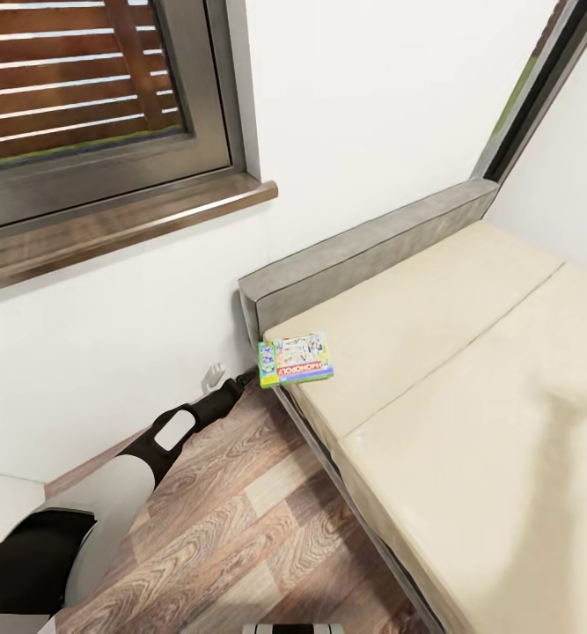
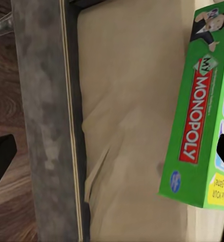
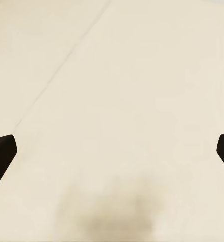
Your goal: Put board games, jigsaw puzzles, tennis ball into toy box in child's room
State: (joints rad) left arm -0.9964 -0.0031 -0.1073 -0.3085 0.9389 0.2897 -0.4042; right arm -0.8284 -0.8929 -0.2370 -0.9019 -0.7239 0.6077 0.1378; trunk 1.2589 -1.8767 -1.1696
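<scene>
- One board game [image 1: 296,359] is what matters right now — a green Monopoly box lying flat at the corner of the bed [image 1: 469,370], close to the grey padded headboard [image 1: 363,251] and the bed's side rail.
- Left gripper [image 1: 240,380] reaches low over the wood floor [image 1: 240,528] toward that corner; in the head view its tip sits just beside the box's near edge, and I cannot tell whether it touches.
- Its jaws stand wide apart with nothing between them: in the left wrist view one dark fingertip [image 2: 1,156] shows at one margin and the other over the box's far end, so the box [image 2: 200,116] lies off toward one jaw, not centred in the gap.
- To do this step well, I judge the arm should shift sideways until the box's thin edge falls midway between the jaws, then advance along the mattress rather than down into it.
- Grip across the box's thickness — the flat face looks too broad to span.
- Watch the side rail [image 2: 44,121] below the jaws; a low approach could catch on it or push the box further in.
- Right gripper [image 3: 112,151] hangs over bare mattress [image 3: 112,75], jaws spread and empty, the box nowhere between them.
- Both the toy box and the surface it stands on are near the left jaws, and a carry will follow once the grasp is secure.
</scene>
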